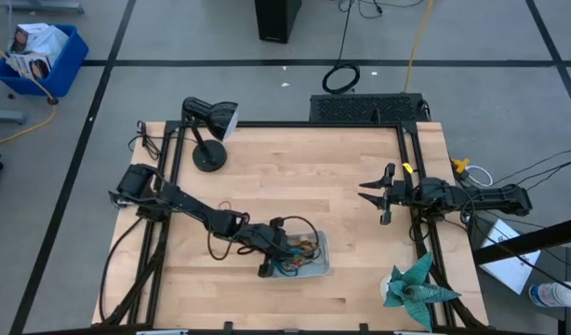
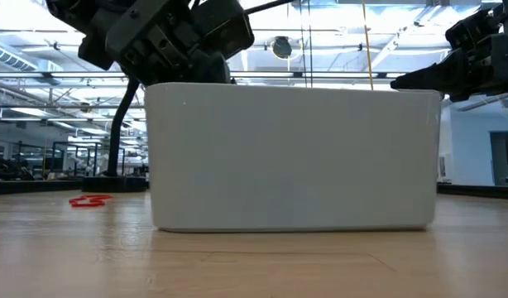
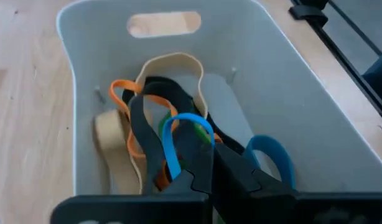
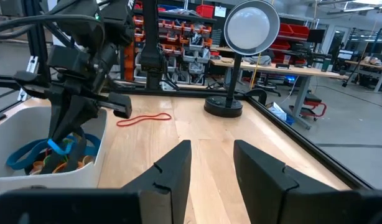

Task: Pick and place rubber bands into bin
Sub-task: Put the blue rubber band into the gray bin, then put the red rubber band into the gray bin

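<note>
A pale wooden table w/ a black frame is seen from above. A black desk lamp w/ a round base stands near its far left corner, and a teal folded-paper shape lies at the near right corner.

The small pale blue-grey plastic bin w/ rounded corners sits near the table's front edge, approx. centre. In the low view its wall fills the middle of the frame.

The left gripper is lowered inside the bin, over the pile. Its fingers are shut, or nearly so, on a bright blue rubber band, which is looped up above the rest. Under it a tangle of rubber bands is seen: tan, orange, black, a bit of green, and a second blue loop by the bin wall.

The right gripper is held above the table's right side, well apart from the bin, fingers parted w/ nothing between them.

One red rubber band lies flat on the wood outside the bin, between bin and lamp base.
</note>
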You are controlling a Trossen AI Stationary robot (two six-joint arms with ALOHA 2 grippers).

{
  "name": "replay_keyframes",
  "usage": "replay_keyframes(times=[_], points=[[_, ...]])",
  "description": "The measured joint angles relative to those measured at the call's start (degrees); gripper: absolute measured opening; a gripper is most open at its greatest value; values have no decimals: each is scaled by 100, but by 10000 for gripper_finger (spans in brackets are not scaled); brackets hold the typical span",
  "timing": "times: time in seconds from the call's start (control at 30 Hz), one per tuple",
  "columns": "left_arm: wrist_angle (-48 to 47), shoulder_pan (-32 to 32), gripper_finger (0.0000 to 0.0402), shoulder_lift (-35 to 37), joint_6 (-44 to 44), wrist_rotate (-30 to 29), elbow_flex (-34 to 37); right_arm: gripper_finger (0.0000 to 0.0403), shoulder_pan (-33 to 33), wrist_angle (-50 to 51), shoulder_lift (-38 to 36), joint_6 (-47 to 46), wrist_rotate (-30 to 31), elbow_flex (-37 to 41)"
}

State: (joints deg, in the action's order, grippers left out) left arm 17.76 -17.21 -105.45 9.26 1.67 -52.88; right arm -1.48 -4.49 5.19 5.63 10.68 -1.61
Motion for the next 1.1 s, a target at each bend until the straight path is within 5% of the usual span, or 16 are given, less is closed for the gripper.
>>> replay_keyframes(times=[0.4, 1.1], points=[[0, 0, 7, -6, 19, -17, 0, 116, 0, 0, 1, 0, 0, -1], [6, 0, 141, -6, 26, -22, 0, 116, 0, 0, 2, 0, 0, 0]])
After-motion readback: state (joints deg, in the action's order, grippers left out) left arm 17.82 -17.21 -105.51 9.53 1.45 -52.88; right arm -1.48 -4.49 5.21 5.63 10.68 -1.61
